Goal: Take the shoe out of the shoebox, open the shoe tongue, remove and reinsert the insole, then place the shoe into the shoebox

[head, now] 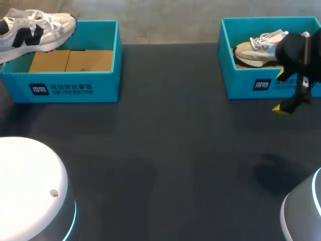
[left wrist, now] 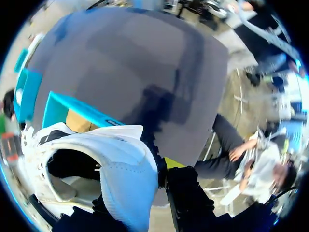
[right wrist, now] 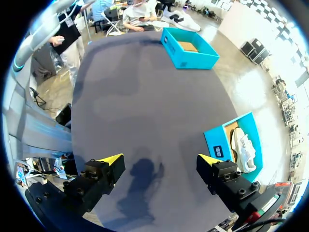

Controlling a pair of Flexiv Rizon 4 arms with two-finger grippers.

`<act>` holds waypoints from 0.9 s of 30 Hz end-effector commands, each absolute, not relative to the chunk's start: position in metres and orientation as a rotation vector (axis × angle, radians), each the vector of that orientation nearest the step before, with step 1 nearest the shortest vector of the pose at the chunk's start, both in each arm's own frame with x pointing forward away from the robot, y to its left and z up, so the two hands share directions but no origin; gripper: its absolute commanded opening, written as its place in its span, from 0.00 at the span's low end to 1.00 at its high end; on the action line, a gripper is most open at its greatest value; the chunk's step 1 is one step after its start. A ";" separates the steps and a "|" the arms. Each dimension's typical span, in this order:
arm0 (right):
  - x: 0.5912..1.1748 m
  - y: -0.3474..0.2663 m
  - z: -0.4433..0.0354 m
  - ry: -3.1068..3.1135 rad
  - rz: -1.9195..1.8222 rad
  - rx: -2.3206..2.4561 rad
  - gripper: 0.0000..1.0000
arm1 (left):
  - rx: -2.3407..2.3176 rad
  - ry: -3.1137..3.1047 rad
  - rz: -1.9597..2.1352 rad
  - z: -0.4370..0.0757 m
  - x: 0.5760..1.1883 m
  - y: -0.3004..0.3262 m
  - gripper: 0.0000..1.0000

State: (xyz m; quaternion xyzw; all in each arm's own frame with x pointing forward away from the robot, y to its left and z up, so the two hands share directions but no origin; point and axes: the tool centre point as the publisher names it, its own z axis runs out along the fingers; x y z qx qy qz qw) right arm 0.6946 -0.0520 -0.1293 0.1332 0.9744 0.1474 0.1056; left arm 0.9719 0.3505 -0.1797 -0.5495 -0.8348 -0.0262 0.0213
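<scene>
Bench: dark, two teal boxes.
L box: cardboard liner; white shoe above rim.
R box: beige shoe inside.
L fingers: clamp white shoe.
R fingers: spread, nothing held.

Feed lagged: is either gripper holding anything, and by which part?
Left gripper holds the white shoe by the wall beside its opening; right gripper is open, empty.
</scene>
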 end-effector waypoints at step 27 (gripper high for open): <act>0.697 -0.051 -0.130 2.875 0.432 0.393 1.00 | -2.148 -2.268 -0.050 -0.189 0.991 0.348 0.00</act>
